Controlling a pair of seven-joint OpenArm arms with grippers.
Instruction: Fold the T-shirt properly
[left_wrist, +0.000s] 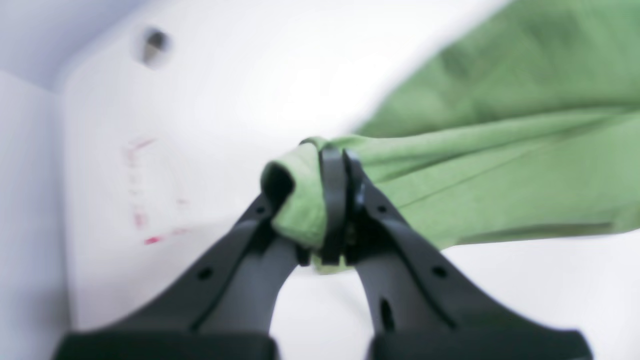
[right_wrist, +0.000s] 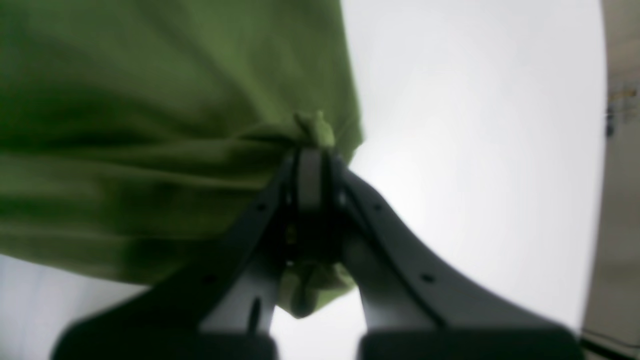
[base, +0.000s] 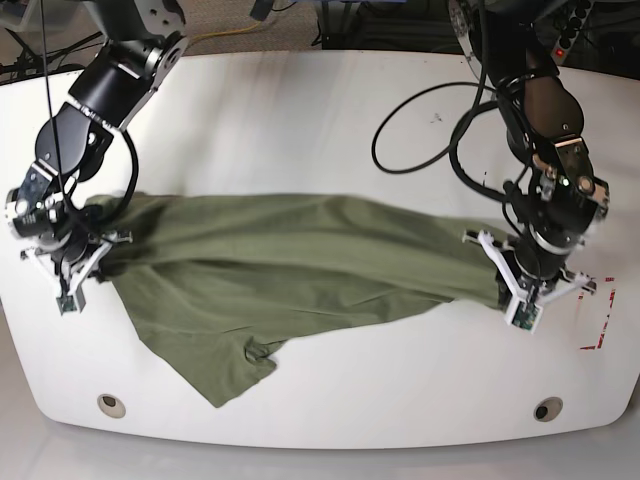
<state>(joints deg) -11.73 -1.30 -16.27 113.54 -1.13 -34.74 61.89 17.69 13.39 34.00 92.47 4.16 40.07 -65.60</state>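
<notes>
While both grippers pinch the T-shirt (base: 290, 265), it sags onto the white table (base: 330, 110) (red marks).

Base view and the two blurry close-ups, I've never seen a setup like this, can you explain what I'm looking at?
The base view looks down on a white table with two black robot arms. The close-ups come from cameras mounted on each wrist, looking along the grippers. An olive-green T-shirt is stretched across the table. The left gripper, on the base view's right, is shut on one end of the cloth; the right gripper, on its left, pinches the other end. A sleeve trails toward the near edge.
</notes>
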